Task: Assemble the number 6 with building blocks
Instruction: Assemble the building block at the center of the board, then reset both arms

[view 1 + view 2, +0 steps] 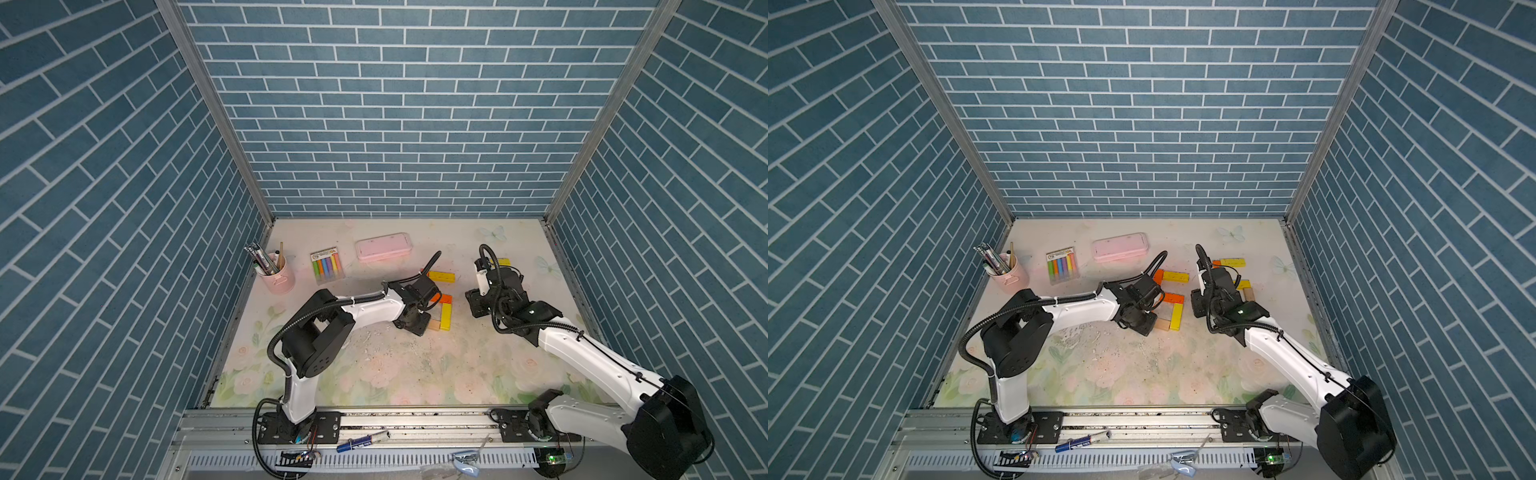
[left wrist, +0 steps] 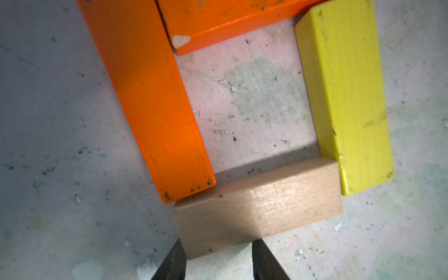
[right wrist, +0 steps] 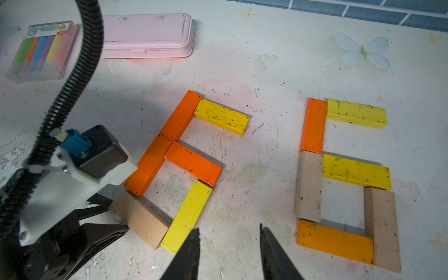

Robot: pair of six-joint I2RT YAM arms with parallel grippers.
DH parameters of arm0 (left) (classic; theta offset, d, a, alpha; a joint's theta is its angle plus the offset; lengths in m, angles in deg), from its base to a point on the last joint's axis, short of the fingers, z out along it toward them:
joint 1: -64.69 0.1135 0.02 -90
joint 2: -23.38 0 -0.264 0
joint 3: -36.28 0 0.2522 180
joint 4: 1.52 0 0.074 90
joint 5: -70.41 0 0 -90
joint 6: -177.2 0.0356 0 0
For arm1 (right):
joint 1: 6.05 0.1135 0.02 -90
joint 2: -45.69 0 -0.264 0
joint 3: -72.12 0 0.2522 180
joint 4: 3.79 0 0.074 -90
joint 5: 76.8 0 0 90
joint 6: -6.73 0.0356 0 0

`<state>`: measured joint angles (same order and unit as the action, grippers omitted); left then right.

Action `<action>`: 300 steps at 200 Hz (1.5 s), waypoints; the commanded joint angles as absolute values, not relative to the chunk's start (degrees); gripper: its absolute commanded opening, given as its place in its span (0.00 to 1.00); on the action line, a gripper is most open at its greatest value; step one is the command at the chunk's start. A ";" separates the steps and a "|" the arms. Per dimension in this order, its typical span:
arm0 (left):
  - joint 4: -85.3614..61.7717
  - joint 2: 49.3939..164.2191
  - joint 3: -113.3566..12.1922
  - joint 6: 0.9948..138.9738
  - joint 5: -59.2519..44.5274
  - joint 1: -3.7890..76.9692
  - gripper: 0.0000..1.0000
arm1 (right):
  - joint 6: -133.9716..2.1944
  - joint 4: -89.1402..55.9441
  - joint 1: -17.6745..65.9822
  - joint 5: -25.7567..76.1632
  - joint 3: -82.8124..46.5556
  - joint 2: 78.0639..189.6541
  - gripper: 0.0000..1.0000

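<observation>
**Operator:** Left gripper first. What is it doing?

**Spotter:** Your left gripper (image 2: 217, 243) has its two dark tips set partly apart, and it is pinching nothing. Both tips sit along the outer long edge of the tan block (image 2: 257, 211), at the half nearer the orange one. I cannot tell whether they press that edge or hang just off it. The block lies flat on the table (image 1: 374, 365).

**Operator:** And around that block?

**Spotter:** One end meets the foot of a long orange block (image 2: 150, 101), and the other butts against a yellow block (image 2: 344, 97). A second orange block (image 2: 218, 21) closes the far side, so the four ring a bare patch. In the right wrist view, a third orange block (image 3: 181, 115) and a second yellow block (image 3: 221, 116) lie on the table beyond that ring. Together the six blocks read as a 6, near the middle of the table.

**Operator:** Right gripper?

**Spotter:** Your right gripper (image 3: 229, 228) has its jaws spread, with only bare table between them. It is just beside that 6, by the yellow block. On its other side, toward the table's right edge, lies a second figure (image 3: 356, 171), also a 6 built from six blocks.

**Operator:** Anything further out?

**Spotter:** A pink case (image 3: 145, 36) and a clear pack of chalk sticks (image 3: 41, 51) lie near the far edge. A pink cup of pens (image 1: 278, 274) stands by the left edge, toward the far left corner.
</observation>
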<state>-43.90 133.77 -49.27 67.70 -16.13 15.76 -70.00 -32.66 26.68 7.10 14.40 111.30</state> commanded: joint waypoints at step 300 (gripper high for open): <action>-5.07 85.19 -7.48 90.83 -35.70 50.43 0.99 | -75.54 16.39 -1.99 -10.25 38.10 116.96 0.98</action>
<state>-18.74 82.82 -12.02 86.21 -35.47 49.20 -73.60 6.26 -1.21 -11.18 38.22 115.58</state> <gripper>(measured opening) 0.994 0.983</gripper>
